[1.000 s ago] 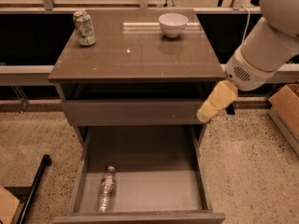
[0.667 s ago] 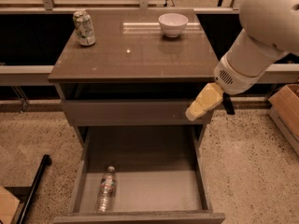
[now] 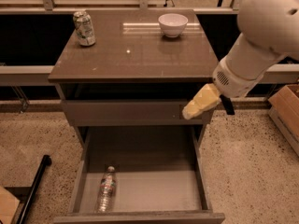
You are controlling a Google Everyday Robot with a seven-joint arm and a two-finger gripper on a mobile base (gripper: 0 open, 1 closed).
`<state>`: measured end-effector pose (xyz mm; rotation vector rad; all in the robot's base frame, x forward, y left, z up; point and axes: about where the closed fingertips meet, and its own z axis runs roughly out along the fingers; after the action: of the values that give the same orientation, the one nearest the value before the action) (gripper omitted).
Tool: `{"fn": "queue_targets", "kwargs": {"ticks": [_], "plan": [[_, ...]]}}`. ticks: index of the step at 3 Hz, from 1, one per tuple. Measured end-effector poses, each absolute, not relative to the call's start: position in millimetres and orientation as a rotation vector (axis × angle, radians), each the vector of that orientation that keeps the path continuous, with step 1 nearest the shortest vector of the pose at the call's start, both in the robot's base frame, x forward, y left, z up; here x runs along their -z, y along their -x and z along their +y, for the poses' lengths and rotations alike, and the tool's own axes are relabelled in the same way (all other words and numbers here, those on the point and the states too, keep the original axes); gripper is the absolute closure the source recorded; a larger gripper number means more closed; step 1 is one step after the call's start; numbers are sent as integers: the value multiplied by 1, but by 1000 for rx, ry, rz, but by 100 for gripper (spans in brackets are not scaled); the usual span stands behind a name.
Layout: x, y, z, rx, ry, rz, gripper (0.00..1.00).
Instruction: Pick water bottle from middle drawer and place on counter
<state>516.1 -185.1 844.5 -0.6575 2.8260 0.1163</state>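
My arm slants down-left from the upper right, gripper (image 3: 200,102) against the shallower drawer front (image 3: 121,112), empty, whether open or closed I cannot tell, while the water bottle (image 3: 106,189) lies left in the open middle drawer (image 3: 154,190).

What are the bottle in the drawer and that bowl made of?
The water bottle looks like clear ribbed plastic: see-through, with glints. The bowl seems glossy white ceramic, perhaps plastic. The gripper hovers beside the upper drawer front's right end.
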Motion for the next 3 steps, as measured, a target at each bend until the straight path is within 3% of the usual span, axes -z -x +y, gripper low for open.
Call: {"fn": "queue_targets", "kwargs": {"ticks": [3], "plan": [[-735, -543, -117, -343, 288, 3029, 0]]}}
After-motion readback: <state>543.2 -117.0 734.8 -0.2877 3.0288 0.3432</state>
